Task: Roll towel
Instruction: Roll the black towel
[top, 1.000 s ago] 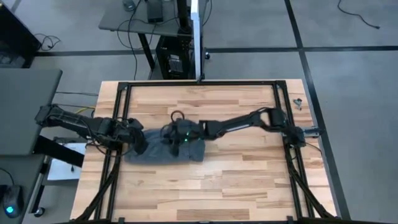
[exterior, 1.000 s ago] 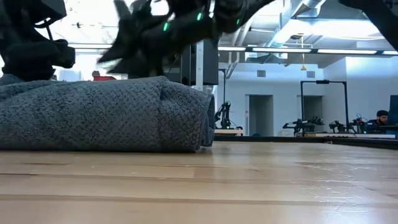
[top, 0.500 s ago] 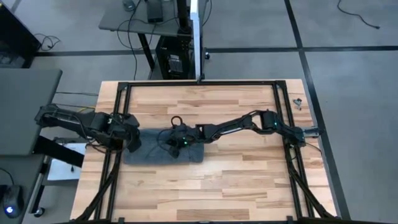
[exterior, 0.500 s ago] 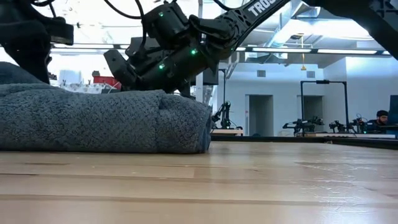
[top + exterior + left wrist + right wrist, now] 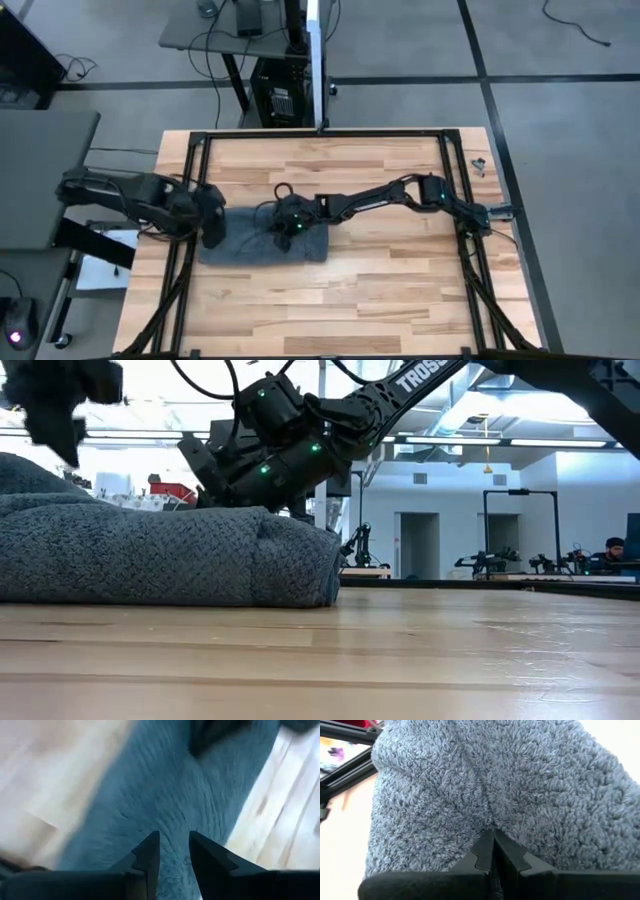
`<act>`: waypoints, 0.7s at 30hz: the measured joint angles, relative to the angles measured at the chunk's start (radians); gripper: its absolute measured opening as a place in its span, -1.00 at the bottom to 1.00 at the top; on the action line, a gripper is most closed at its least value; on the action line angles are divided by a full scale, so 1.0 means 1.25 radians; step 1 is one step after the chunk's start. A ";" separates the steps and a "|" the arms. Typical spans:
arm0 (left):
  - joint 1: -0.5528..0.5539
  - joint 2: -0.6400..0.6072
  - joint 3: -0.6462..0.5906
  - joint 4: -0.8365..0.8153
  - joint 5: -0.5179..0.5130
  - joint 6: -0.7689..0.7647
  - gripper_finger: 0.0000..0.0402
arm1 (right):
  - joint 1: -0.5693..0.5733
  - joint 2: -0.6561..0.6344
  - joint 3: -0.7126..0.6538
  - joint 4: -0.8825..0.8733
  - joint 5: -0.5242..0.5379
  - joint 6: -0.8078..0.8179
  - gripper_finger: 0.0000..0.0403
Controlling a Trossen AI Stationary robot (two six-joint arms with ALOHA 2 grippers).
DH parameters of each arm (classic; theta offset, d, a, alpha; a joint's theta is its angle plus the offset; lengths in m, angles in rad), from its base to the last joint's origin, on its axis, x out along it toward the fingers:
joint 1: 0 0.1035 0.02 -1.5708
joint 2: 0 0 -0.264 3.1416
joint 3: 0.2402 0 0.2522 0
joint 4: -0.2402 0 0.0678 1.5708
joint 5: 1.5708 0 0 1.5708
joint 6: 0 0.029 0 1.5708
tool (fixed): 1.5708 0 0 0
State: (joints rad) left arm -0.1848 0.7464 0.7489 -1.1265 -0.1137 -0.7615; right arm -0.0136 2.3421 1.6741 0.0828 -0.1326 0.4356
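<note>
The dark grey towel [image 5: 250,248] lies as a thick folded bundle on the wooden table, left of the middle, and it also shows in the low view [image 5: 170,560]. My left gripper [image 5: 173,840] hangs over the towel's left end [image 5: 213,232] with a narrow gap between its fingers, empty and clear of the cloth [image 5: 62,415]. My right gripper [image 5: 493,834] is shut, its tips down on the towel's top near the middle [image 5: 277,228]. No white tag shows. My right gripper presses its shut fingertips [image 5: 485,851] onto the towel's upper surface [image 5: 492,817], near the bundle's middle. It comes slanting down from the table's right side. The cloth creases around the tips, and the towel lies flat on the table.
Black frame rails [image 5: 190,170] run along the table's edges. A small dark object [image 5: 478,165] lies at the far right corner. Bare wood [image 5: 400,280] stretches to the right of and nearer than the towel.
My right gripper has come down onto the towel's top, and the bundle has sunk flatter. My left gripper has then risen from the towel's left end and now hangs clear above it.
</note>
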 joint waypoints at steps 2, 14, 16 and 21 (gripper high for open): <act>0.000 0.017 -0.052 0.008 0.001 -0.015 -0.57 | -0.007 0.000 0.000 -0.003 -0.016 -0.008 -1.00; 0.002 0.085 -0.093 -0.029 -0.007 -0.141 -0.62 | -0.016 -0.054 0.000 -0.131 -0.028 -0.117 -1.00; 0.002 0.086 -0.093 -0.032 -0.008 -0.142 -0.62 | -0.024 -0.089 -0.001 -0.163 -0.029 -0.144 -1.00; 0.002 0.089 -0.096 -0.037 -0.013 -0.161 -0.62 | -0.049 -0.176 -0.002 -0.310 -0.028 -0.234 -1.00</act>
State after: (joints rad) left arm -0.1818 0.8574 0.6292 -1.1729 -0.1302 -0.9626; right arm -0.0745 2.1222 1.6722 -0.3048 -0.1680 0.1428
